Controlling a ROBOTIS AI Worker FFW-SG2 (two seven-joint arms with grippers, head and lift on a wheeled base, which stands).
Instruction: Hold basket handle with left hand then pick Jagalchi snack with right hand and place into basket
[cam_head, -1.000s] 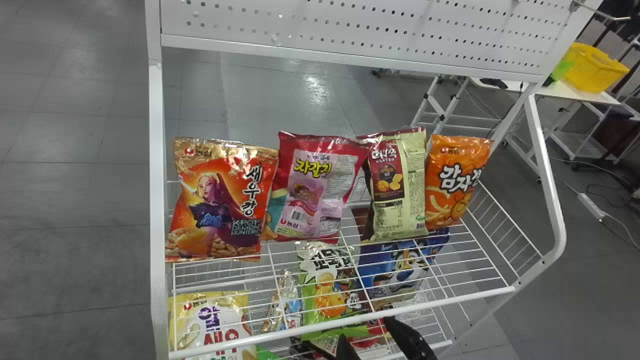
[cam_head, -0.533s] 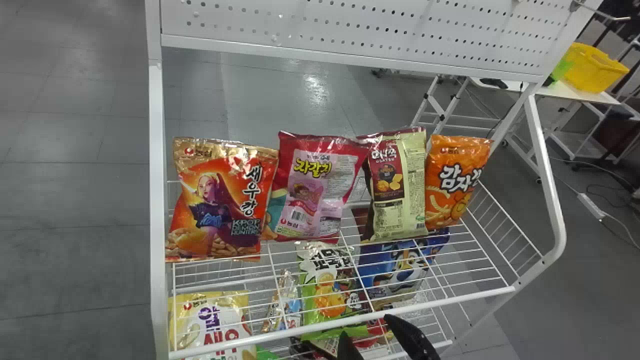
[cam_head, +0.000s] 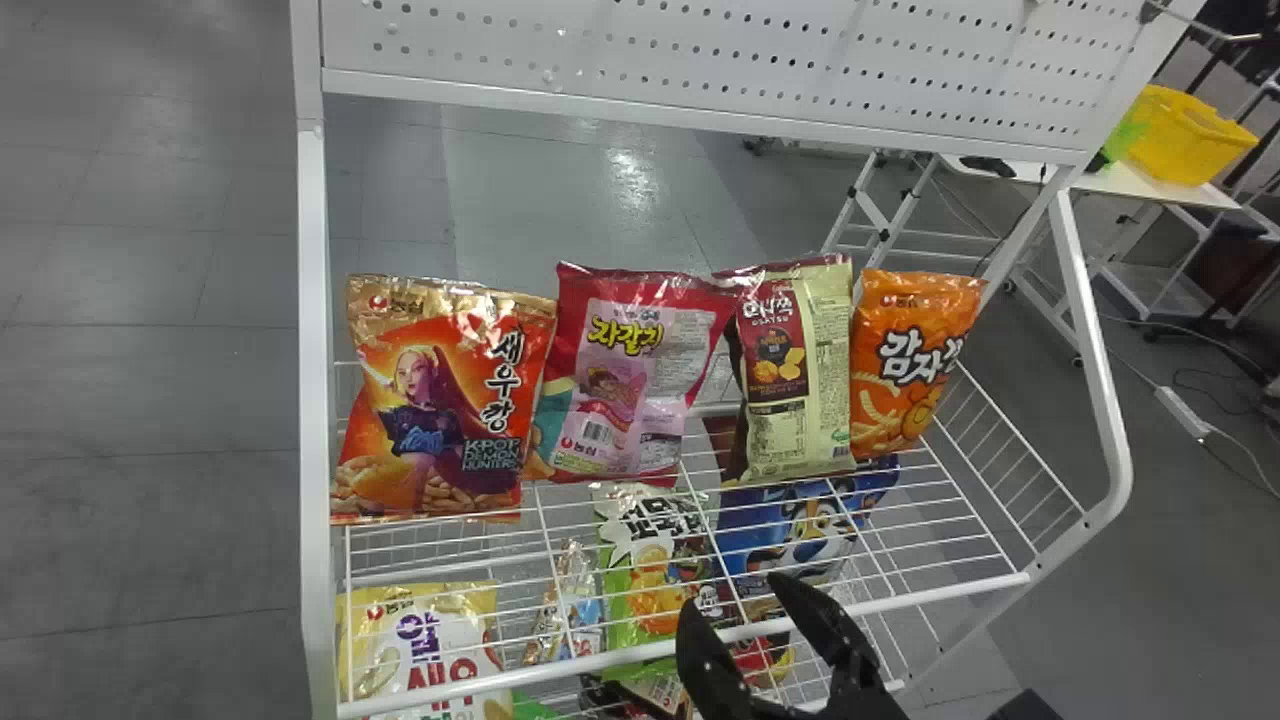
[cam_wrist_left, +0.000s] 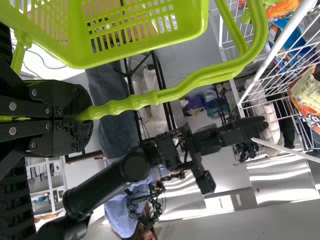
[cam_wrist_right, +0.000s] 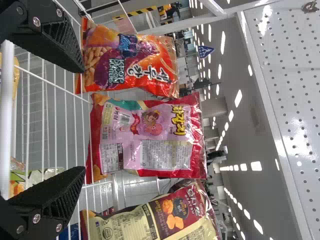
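Your right gripper (cam_head: 735, 594) is released, its two black fingers spread wide apart, with the gap between them. It sits at the near side of the wire shelf (cam_head: 500, 681), a little right of the Jagalchi snack and well apart from it; from the right wrist, you see that snack beyond the opening. Whether a finger touches the shelf's front rail, you cannot tell.

Your left gripper (cam_wrist_left: 80, 118) is clenched on the handle (cam_wrist_left: 175, 92) of the yellow-green basket (cam_wrist_left: 75, 47), its fingers closed around the bar.

The Jagalchi snack (cam_head: 615, 400), a red and pink bag, stands upright on the shelf, second from the left. Its long axis runs up from the wires, with the top leaning slightly right; its printed panel and barcode face you.

To its left stands the orange-red snack bag (cam_head: 430, 430); to its right, the cream and maroon bag (cam_head: 795, 390), then the orange bag (cam_head: 910, 350). Above spans a white perforated panel (cam_head: 700, 60). Far right, a yellow bin (cam_head: 1185, 145) rests on a table.
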